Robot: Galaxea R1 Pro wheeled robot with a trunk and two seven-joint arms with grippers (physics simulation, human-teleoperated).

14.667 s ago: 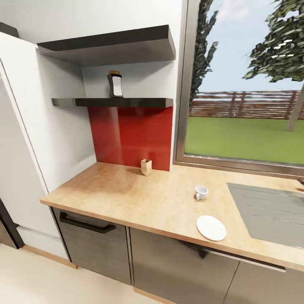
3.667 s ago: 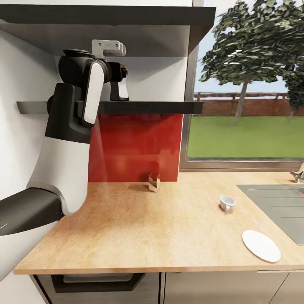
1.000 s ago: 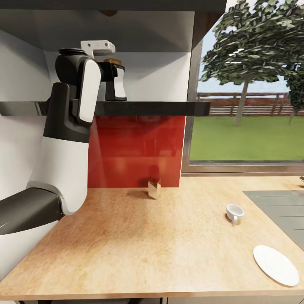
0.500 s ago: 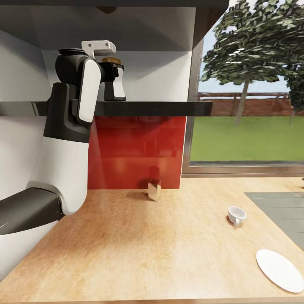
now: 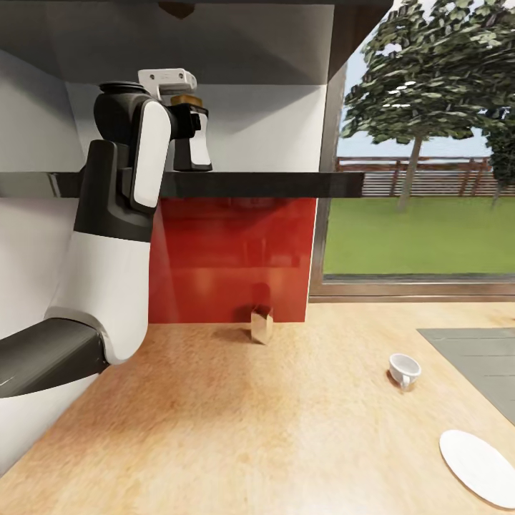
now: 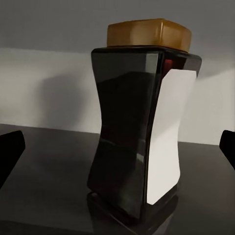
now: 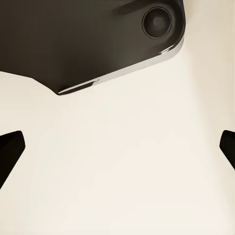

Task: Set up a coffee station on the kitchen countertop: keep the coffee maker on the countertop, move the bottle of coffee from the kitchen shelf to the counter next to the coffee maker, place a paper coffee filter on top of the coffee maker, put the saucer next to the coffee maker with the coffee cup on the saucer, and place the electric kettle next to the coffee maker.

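In the head view, the left arm [image 5: 118,236], glossy white and black, rises along the left of the frame to a dark shelf [image 5: 257,184] at upper centre. There the left gripper [image 5: 187,132] sits at the bottle of coffee [image 5: 194,139], a dark waisted jar with an amber lid and white label, standing upright on the shelf. Below, the kitchen countertop [image 5: 250,429] spreads in pale wood grain before a shiny red backsplash [image 5: 232,257]. A small tan folded carton [image 5: 262,324] stands at the backsplash's foot. At right, the coffee cup [image 5: 405,369], plain white, stands near the grey sink [image 5: 479,357]; the flat round saucer [image 5: 478,466] lies at lower right, apart from the cup.

In the left wrist view, the bottle [image 6: 142,127] stands centred on the reflective shelf, black fingertips [image 6: 10,154] wide apart at both frame edges, touching nothing.

In the right wrist view, black fingertips [image 7: 9,149] are likewise spread over a cream surface, a dark rounded metal-edged shape [image 7: 93,39] above.
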